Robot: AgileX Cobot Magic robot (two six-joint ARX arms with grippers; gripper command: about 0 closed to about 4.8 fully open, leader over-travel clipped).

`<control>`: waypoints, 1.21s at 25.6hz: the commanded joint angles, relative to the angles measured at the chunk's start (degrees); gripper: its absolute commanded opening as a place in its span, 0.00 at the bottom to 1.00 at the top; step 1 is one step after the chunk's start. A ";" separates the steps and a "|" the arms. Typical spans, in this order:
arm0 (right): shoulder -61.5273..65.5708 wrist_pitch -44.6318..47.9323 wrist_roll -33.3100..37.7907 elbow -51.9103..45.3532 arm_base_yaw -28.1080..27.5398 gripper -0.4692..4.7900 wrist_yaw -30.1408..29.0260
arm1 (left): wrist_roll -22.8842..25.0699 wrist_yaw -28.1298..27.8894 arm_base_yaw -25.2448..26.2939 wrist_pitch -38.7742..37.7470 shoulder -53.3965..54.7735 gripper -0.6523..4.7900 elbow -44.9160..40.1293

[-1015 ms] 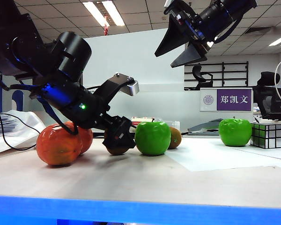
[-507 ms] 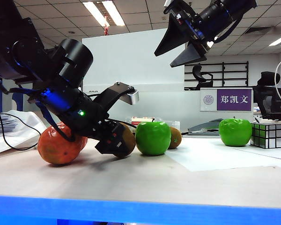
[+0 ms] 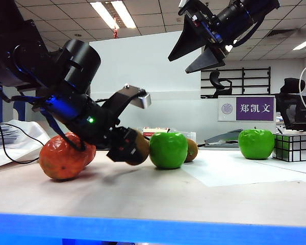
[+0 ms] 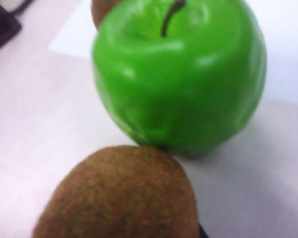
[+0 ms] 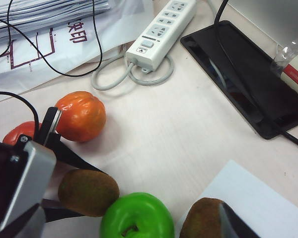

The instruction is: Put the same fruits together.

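Fruit: six pieces on the pale table (image 3: 158, 199), in a loose row across it.
Oranges: two (image 3: 61, 157) (image 5: 81, 115) touching each other at the left end, partly behind the left arm.
Kiwi in the grip: the left gripper (image 3: 126, 147) has its jaws closed on a brown kiwi (image 3: 139, 148), low over the table and tilted; from the left wrist camera the kiwi (image 4: 119, 196) fills the foreground and sits right against the near apple (image 4: 181, 74).
Near apple: green, upright, stem up (image 3: 168, 149), about mid-table, just right of the held kiwi.
Second kiwi: tucked behind that apple's right side (image 3: 192, 149), touching it or nearly so; I can't tell which.
Far apple: green (image 3: 256, 143), well to the right, on a white sheet of paper (image 3: 245, 171), just beside a mirror cube (image 3: 292, 147).
Right gripper: high above the table (image 3: 203, 46), jaws spread wide, holding nothing.
Behind the fruit: a white power strip (image 5: 161, 30) and a dark flat tray (image 5: 248, 79).
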 commanded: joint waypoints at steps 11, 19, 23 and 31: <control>-0.31 0.35 -0.20 0.17 0.04 1.00 -0.70 | -1.25 0.57 0.39 -2.62 1.40 0.11 14.27; -0.33 -0.22 -0.59 0.17 -0.37 1.00 -0.70 | 3.82 0.94 0.72 -9.60 9.66 0.11 25.92; -0.33 -0.70 -0.59 0.17 -1.44 1.00 -0.72 | 3.67 0.92 1.40 -12.59 14.43 0.11 33.03; -0.35 -0.52 -0.61 0.17 -3.45 1.00 -1.16 | 3.85 -0.37 2.51 -17.79 19.76 0.11 42.60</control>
